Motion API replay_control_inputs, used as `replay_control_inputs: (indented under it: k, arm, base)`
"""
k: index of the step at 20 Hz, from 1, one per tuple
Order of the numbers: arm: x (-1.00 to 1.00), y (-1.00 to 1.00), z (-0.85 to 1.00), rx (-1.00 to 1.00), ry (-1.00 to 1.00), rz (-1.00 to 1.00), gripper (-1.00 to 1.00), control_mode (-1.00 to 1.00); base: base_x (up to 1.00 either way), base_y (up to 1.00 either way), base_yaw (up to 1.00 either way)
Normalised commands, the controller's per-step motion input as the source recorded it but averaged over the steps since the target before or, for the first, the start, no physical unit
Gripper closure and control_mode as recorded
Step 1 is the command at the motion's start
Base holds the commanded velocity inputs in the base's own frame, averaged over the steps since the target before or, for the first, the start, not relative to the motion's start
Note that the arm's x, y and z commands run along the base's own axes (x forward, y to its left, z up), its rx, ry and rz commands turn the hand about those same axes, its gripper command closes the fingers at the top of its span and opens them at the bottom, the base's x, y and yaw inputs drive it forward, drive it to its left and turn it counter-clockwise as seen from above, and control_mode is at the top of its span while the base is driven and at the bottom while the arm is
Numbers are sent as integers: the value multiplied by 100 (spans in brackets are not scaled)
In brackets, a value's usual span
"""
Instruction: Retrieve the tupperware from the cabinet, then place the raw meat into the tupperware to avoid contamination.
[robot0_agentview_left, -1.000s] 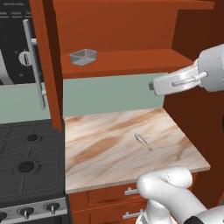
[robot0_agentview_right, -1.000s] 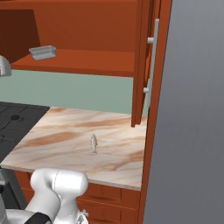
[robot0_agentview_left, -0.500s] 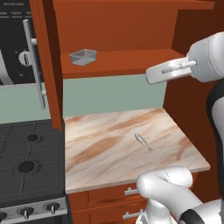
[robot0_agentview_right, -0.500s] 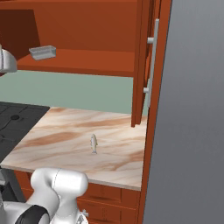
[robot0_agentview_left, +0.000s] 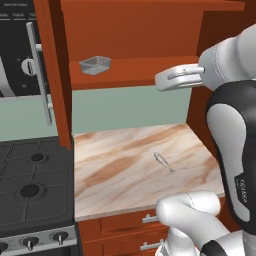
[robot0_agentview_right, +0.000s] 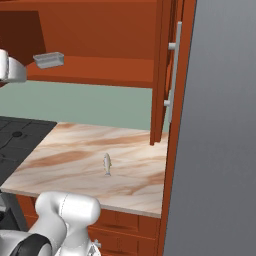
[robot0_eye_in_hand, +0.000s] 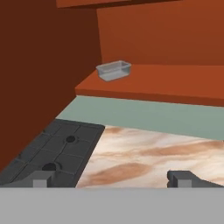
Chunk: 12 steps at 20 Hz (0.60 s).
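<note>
The cabinet (robot0_agentview_left: 135, 30) stands open, both doors swung wide. On the left part of its shelf sits the tupperware (robot0_agentview_left: 95, 65) (robot0_agentview_right: 49, 59) (robot0_eye_in_hand: 113, 70), a small shallow grey box. My gripper (robot0_agentview_left: 161, 81) (robot0_eye_in_hand: 113, 179) hovers level with the shelf's front edge, right of the tupperware and well short of it, pointing toward it. It is open and there is nothing between the fingertips (robot0_eye_in_hand: 183, 177). The raw meat (robot0_agentview_left: 162, 161) (robot0_agentview_right: 107, 164), a thin silvery sliver, lies on the marble counter (robot0_agentview_left: 115, 170) below the hand.
The left cabinet door (robot0_agentview_left: 52, 75) with its long grey handle hangs over the counter's left end. The right door (robot0_agentview_right: 161, 70) juts out at the counter's right. A black stove (robot0_agentview_left: 30, 185) adjoins the counter on the left. Drawers (robot0_agentview_left: 125, 225) run below.
The hand has swung left and slightly up, closer to the shelf front and the tupperware. It has stayed open. Tupperware and meat have not moved.
</note>
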Motion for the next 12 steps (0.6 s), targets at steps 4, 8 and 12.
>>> replay_control_inputs:
  k: [4,8,12]
  arm:
    - [31,-6,0,0,0,-2,-100,-100]
    - [31,-2,0,0,0,0,-100,-100]
    - [35,0,0,0,0,0,-100,-100]
  base:
    - [0,0,0]
    - [0,0,0]
    - [0,0,0]
